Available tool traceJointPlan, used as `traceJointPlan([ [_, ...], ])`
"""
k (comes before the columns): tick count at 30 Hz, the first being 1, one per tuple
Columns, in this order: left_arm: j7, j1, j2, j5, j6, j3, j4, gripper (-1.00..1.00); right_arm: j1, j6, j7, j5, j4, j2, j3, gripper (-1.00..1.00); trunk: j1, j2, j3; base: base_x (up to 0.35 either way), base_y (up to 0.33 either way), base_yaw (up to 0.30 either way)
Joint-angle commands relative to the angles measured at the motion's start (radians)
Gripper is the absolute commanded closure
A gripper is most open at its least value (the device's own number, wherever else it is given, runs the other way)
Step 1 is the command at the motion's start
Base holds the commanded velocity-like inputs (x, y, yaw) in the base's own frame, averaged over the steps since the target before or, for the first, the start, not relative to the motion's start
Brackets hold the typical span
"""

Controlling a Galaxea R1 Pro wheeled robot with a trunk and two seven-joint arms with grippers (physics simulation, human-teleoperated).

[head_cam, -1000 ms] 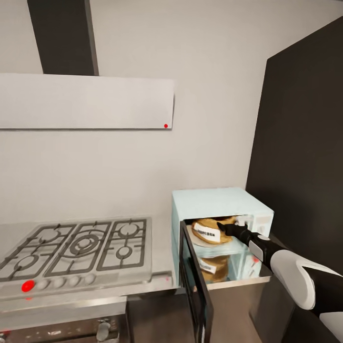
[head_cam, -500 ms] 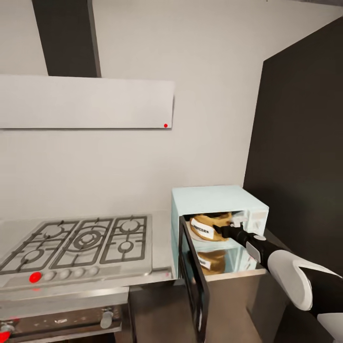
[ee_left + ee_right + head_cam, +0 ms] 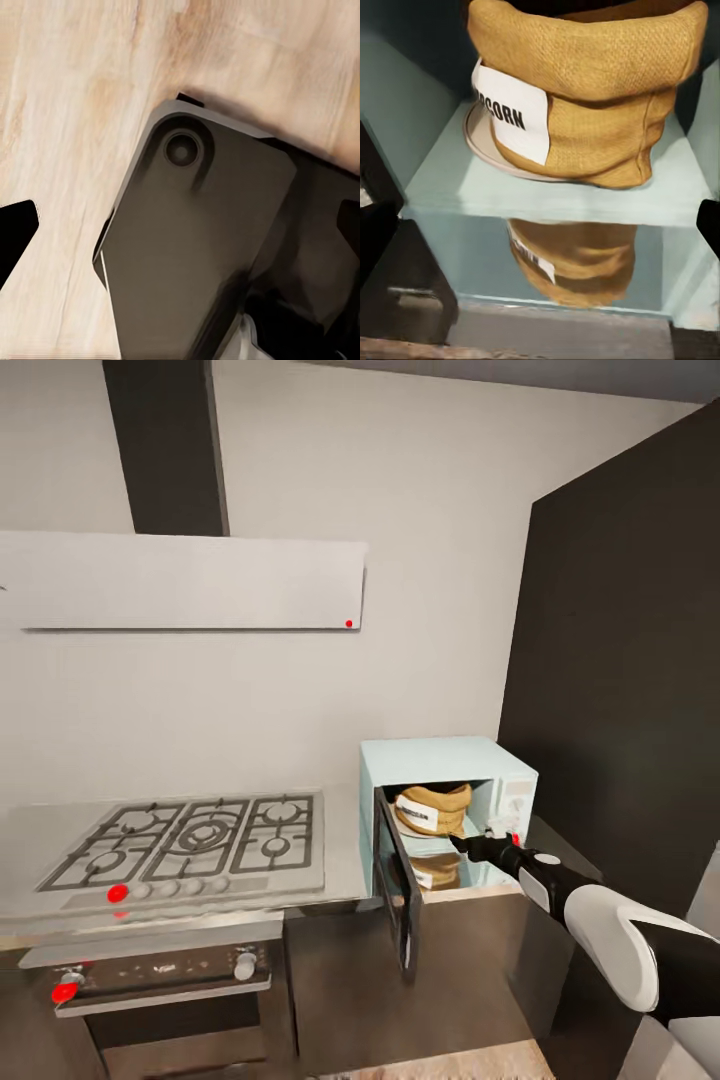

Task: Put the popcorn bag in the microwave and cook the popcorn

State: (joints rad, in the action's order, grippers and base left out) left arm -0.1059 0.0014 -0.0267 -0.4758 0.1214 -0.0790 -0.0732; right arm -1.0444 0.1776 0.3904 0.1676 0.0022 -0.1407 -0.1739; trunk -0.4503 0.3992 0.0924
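Popcorn bag (image 3: 432, 810) stands upright inside the microwave (image 3: 445, 770), label facing the open door (image 3: 396, 885). Your right end effector (image 3: 470, 846) reaches level at the opening; its spread cannot be told.

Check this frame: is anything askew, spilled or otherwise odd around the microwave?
Nothing spilled or damaged. The popcorn bag sits upright on the round plate inside the microwave. The microwave door hangs wide open, so heating cannot begin yet. The right tool is just outside the opening, apart from the bag.
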Motion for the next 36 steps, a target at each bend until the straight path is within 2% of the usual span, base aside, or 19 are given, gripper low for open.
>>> traceJointPlan([
  [1,-0.005,0.000,0.000,-0.007,0.003,-0.009,0.000,-1.00,0.000,-0.002,0.002,0.011,0.001,0.000,-0.009,-1.00,0.000,0.001,0.000,-0.346,0.000,0.000],
  [7,-0.005,0.000,0.001,-0.007,0.001,-0.010,0.000,-1.00,0.000,-0.007,0.001,0.014,-0.001,-0.001,-0.007,-1.00,0.000,0.001,0.000,-0.346,0.000,0.000],
  [10,-0.005,0.000,0.001,-0.007,0.002,-0.010,0.000,-1.00,0.000,-0.018,0.001,0.030,-0.001,-0.002,-0.006,-1.00,0.000,0.001,0.000,-0.346,0.000,0.000],
  [12,-0.005,0.000,0.001,-0.007,0.003,-0.010,0.000,-1.00,0.000,-0.066,0.000,0.039,0.002,-0.003,-0.006,-1.00,0.000,0.001,0.000,-0.346,0.000,0.000],
  [14,-0.006,0.000,0.001,-0.007,0.003,-0.010,0.000,-1.00,0.008,-0.145,-0.002,0.042,0.026,-0.028,-0.006,-1.00,0.000,0.001,0.000,-0.346,0.000,0.000],
  [15,-0.006,0.000,0.001,-0.007,0.003,-0.010,0.000,-1.00,0.039,-0.157,-0.003,0.043,0.029,-0.037,-0.007,-1.00,0.000,0.001,0.000,-0.346,0.000,0.000],
  [16,-0.005,0.000,0.001,-0.008,0.003,-0.010,0.000,-1.00,0.094,-0.162,-0.005,0.045,0.030,-0.043,-0.006,-1.00,0.000,0.001,0.000,-0.346,-0.014,0.000],
  [17,-0.005,0.000,0.001,-0.008,0.003,-0.010,0.000,-1.00,0.159,-0.164,-0.007,0.045,0.030,-0.045,-0.006,-1.00,0.000,0.001,0.000,-0.291,-0.035,0.000],
  [21,-0.005,0.000,0.002,-0.012,0.003,-0.010,0.000,-1.00,0.342,-0.165,-0.023,0.047,0.030,-0.048,-0.006,-1.00,0.000,0.001,0.000,-0.081,-0.009,0.000],
  [23,-0.002,0.000,0.003,-0.013,0.002,-0.011,-0.001,-1.00,0.438,-0.166,-0.058,0.046,0.030,-0.048,-0.006,-1.00,0.000,0.001,0.000,-0.009,-0.001,0.000],
  [24,-0.001,0.000,0.002,-0.011,0.001,-0.011,-0.002,-1.00,0.510,-0.165,-0.091,0.046,0.030,-0.048,-0.006,-1.00,0.000,0.001,0.000,-0.002,0.000,0.000],
  [27,0.000,0.000,0.002,-0.010,0.001,-0.012,-0.006,-1.00,0.638,-0.163,-0.165,0.046,0.030,-0.044,-0.006,-1.00,0.000,0.001,0.000,-0.001,0.000,0.000],
  [32,0.000,0.000,0.000,-0.012,0.000,-0.010,-0.014,-1.00,0.783,-0.133,-0.209,0.044,0.031,-0.043,-0.007,-1.00,0.000,0.001,0.000,0.000,0.000,0.000],
  [36,0.000,0.000,-0.001,-0.016,0.001,-0.009,-0.013,-1.00,0.791,-0.129,-0.210,0.044,0.031,-0.044,-0.007,-1.00,0.000,0.001,0.000,0.000,0.000,0.000],
])
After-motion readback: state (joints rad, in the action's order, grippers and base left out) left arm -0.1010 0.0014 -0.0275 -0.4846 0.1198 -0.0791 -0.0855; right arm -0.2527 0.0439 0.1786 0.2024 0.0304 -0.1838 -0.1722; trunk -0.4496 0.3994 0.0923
